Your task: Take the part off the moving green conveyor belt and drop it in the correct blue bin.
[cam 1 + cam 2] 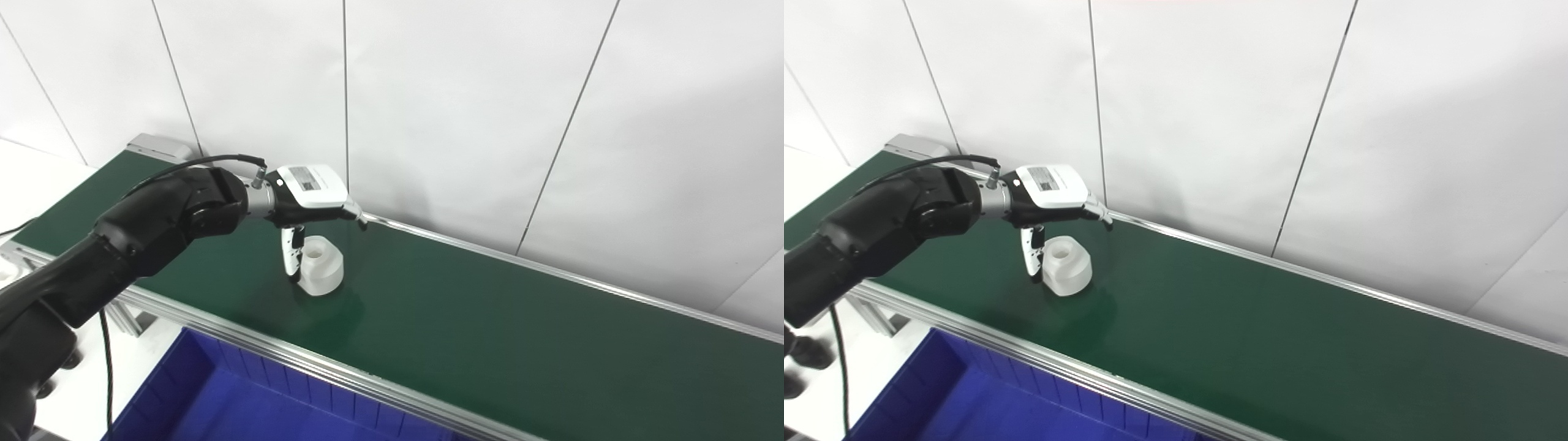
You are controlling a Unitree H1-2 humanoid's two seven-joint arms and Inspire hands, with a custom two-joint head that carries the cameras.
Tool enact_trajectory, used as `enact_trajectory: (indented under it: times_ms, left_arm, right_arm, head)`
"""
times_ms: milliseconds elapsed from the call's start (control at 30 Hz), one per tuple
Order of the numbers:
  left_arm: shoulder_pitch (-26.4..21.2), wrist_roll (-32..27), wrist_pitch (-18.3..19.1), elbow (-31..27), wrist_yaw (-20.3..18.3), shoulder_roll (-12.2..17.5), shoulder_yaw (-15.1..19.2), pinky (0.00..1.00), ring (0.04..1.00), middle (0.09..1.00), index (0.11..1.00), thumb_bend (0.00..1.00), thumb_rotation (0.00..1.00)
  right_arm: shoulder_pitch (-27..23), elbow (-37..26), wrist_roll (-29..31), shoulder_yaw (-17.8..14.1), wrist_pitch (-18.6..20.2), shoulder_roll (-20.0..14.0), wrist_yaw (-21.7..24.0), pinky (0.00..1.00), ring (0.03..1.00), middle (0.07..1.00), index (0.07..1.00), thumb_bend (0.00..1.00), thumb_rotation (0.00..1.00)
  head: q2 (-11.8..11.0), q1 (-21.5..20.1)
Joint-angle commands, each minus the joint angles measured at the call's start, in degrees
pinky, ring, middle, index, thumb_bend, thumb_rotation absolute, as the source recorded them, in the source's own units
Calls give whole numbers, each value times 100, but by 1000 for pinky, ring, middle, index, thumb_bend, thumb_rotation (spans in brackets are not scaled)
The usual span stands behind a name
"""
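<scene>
Left hand (309,202) is over the dark green conveyor belt (490,318), palm down, part open and holding nothing. Its thumb (293,254) points down to the belt, fingers (355,215) stretched out flat above and past the part.

The part is a small white translucent plastic cylinder with a hole in its top (320,264). It stands upright on the belt, bore axis vertical, directly under my fingers and just beside the thumb on its far-right side. Thumb looks to be touching its side wall or nearly so; can't tell which from either eye view.

Right hand isn't in view, so left is the only one in reach.

My read: this is pre-grasp. Part sits between thumb and fingers already, so the next move is curl the fingers down over its far side and pinch against the thumb. Belt moves, so timing matters; a late close could knock it over.

Deep blue plastic bin (245,398) sits below the near belt rail (294,352), on the thumb side.
</scene>
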Motion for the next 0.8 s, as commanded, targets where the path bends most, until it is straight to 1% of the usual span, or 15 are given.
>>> enact_trajectory:
  times_ms: [0, 133, 167, 233, 300, 400, 433, 500, 600, 667, 700, 733, 767]
  left_arm:
    - [-381, 90, -21, 92, 39, -8, 37, 812, 868, 880, 863, 1000, 308]
    - [-395, 251, -21, 402, 118, -142, -82, 788, 863, 877, 860, 1000, 310]
    - [-378, 338, -13, 470, 179, -182, -72, 784, 862, 877, 859, 1000, 308]
    - [-340, 423, 3, 564, 273, -241, -27, 780, 857, 879, 858, 1000, 273]
    - [-279, 492, 43, 637, 356, -304, 31, 777, 861, 885, 863, 1000, 271]
    - [-138, 490, 36, 762, 730, -425, 153, 749, 840, 869, 849, 1000, 279]
    - [-107, 482, 38, 788, 807, -453, 187, 744, 834, 864, 844, 1000, 263]
    - [57, 443, 140, 823, 1131, -607, 344, 719, 817, 853, 836, 1000, 193]
    - [260, 526, 236, 817, 1525, -811, 454, 719, 820, 858, 838, 1000, 164]
    - [325, 585, 184, 861, 1765, -900, 458, 698, 798, 836, 831, 1000, 131]
    - [335, 574, 92, 925, 1999, -935, 411, 630, 723, 766, 765, 992, 56]
    - [335, 561, 26, 971, 2160, -950, 373, 584, 672, 720, 720, 981, 18]
    - [344, 494, -13, 1020, 2329, -983, 344, 563, 642, 692, 697, 964, 14]
  right_arm:
    - [106, -168, -13, 5, -305, 23, -3, 1000, 967, 1000, 1000, 950, 973]
    - [142, -204, 13, 6, -305, 33, 38, 1000, 967, 1000, 1000, 955, 972]
    - [154, -214, 12, 8, -305, 33, 46, 1000, 967, 1000, 1000, 955, 971]
    - [176, -227, 26, 3, -305, 42, 68, 1000, 968, 1000, 1000, 956, 972]
    - [188, -238, 43, 0, -305, 51, 87, 1000, 967, 1000, 1000, 957, 973]
    - [199, -261, 56, 10, -305, 54, 108, 1000, 965, 1000, 1000, 952, 974]
    - [203, -264, 60, 12, -305, 57, 113, 1000, 964, 1000, 1000, 953, 973]
    - [199, -265, 83, 21, -305, 54, 126, 1000, 961, 1000, 1000, 945, 969]
    - [197, -263, 83, 22, -305, 58, 127, 1000, 955, 1000, 1000, 941, 969]
    - [197, -256, 80, 20, -305, 63, 127, 1000, 949, 1000, 1000, 938, 970]
    - [196, -257, 73, 25, -305, 64, 125, 1000, 947, 1000, 1000, 937, 977]
    - [196, -258, 66, 29, -305, 66, 123, 1000, 947, 1000, 1000, 936, 980]
    - [198, -258, 58, 33, -305, 69, 117, 1000, 946, 1000, 1000, 935, 981]
  head:
    - [16, -4]
    - [51, -34]
    - [76, -46]
    - [85, -61]
    - [99, -77]
    - [118, -104]
    - [116, -114]
    - [118, -128]
    - [126, -149]
    - [127, -163]
    - [128, -160]
    - [128, -163]
    - [132, -165]
